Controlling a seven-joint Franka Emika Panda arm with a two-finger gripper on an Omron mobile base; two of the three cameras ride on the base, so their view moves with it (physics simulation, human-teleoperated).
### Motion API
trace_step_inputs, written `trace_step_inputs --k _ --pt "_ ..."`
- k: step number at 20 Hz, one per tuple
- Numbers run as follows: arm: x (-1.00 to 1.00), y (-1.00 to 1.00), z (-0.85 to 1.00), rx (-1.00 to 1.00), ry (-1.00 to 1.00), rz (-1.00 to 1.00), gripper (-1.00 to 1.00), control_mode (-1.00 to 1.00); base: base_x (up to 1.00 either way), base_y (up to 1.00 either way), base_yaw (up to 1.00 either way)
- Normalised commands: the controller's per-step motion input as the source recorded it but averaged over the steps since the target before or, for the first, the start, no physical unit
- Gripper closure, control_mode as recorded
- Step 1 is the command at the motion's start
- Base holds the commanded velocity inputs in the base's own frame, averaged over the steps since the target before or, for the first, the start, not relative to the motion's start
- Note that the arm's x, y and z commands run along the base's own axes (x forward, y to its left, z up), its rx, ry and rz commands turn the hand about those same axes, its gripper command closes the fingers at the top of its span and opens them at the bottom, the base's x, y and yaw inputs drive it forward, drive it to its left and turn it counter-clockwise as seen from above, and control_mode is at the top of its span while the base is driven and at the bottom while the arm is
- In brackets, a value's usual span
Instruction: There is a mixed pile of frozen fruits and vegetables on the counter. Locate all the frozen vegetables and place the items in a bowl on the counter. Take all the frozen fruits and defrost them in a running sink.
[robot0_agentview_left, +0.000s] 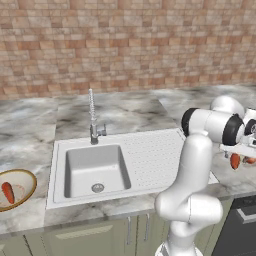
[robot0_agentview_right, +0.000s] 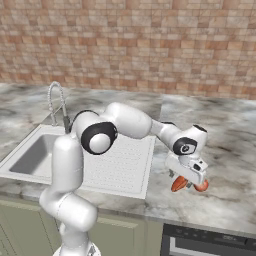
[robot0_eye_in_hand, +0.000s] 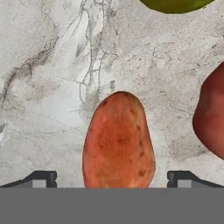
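A stubby orange-red vegetable piece (robot0_eye_in_hand: 119, 140) lies on the marbled counter (robot0_agentview_right: 225, 150), right of the sink (robot0_agentview_left: 95, 167). My gripper (robot0_eye_in_hand: 112, 178) hangs open straight over the piece (robot0_agentview_right: 177, 184), with one finger tip (robot0_eye_in_hand: 41, 178) on each side of it and clear of it. A red-orange ball (robot0_eye_in_hand: 212, 116) rests just beside the piece (robot0_agentview_left: 234, 161), and a yellow-green ball (robot0_eye_in_hand: 175, 4) lies further on. At the far left the golden-rimmed bowl (robot0_agentview_left: 30, 182) holds a carrot-like piece (robot0_agentview_left: 7, 192).
The tall spring-neck faucet (robot0_agentview_left: 93, 117) stands behind the basin, and the dotted drainboard (robot0_agentview_right: 125, 160) lies between basin and gripper. A dark appliance (robot0_agentview_right: 210, 242) sits under the counter edge below the gripper. A brick wall (robot0_agentview_left: 125, 45) backs the counter.
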Motion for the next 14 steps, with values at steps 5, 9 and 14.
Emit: trace_step_inputs --k 5,9,14 --pt "0.0 -0.01 -0.32 0.0 0.01 -0.01 -1.0 -1.0 0.0 0.0 0.0" --pt "0.01 0.0 -0.07 0.0 0.0 0.0 1.0 -1.0 0.0 0.0 0.0" --pt "-0.01 0.01 0.0 0.0 0.02 -0.1 1.0 -1.0 0.0 0.0 0.0"
